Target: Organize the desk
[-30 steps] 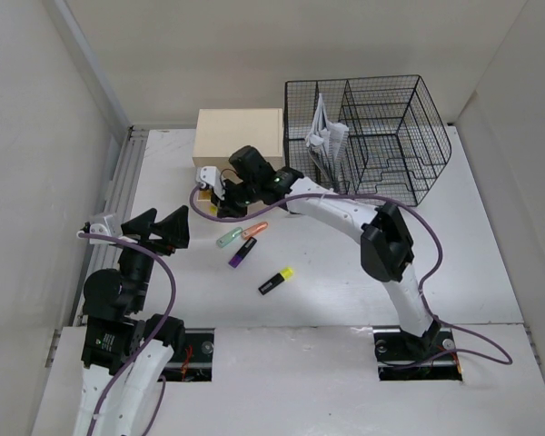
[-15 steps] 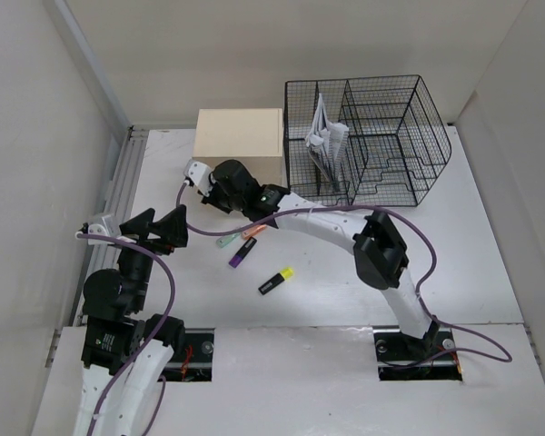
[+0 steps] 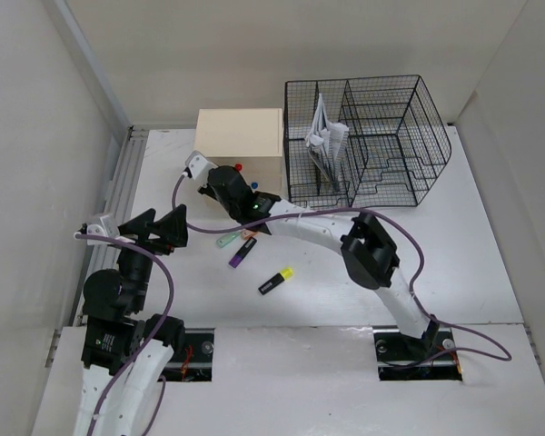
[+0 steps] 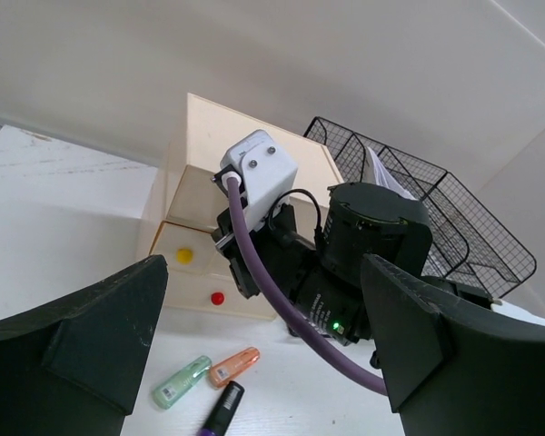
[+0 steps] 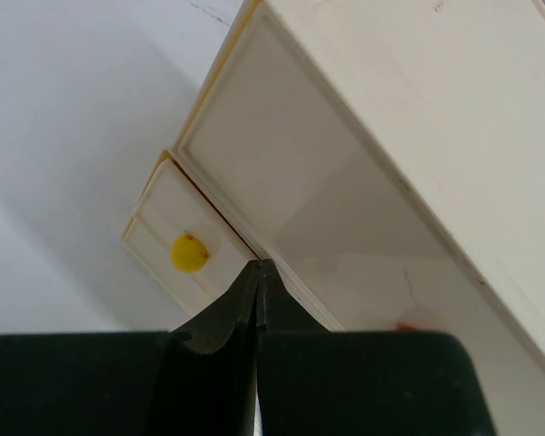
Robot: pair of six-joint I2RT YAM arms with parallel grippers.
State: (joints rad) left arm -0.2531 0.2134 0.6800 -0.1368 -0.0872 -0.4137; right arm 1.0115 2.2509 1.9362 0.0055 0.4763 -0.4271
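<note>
The white desk has a metal rail on its left. My right gripper is shut and empty, with its tips at the front of the beige drawer box, beside the drawer with a yellow knob. That drawer stands slightly out. My left gripper is open and empty above the desk's left side, facing the box. Green, orange, purple and yellow-black highlighters lie on the desk.
A black wire mesh organizer holding folded papers stands right of the box. The right arm and its purple cable stretch across the desk's middle. In the left wrist view the right wrist covers part of the box's front.
My right gripper has turned and moved towards the drawer box's front. The left arm has not moved.
</note>
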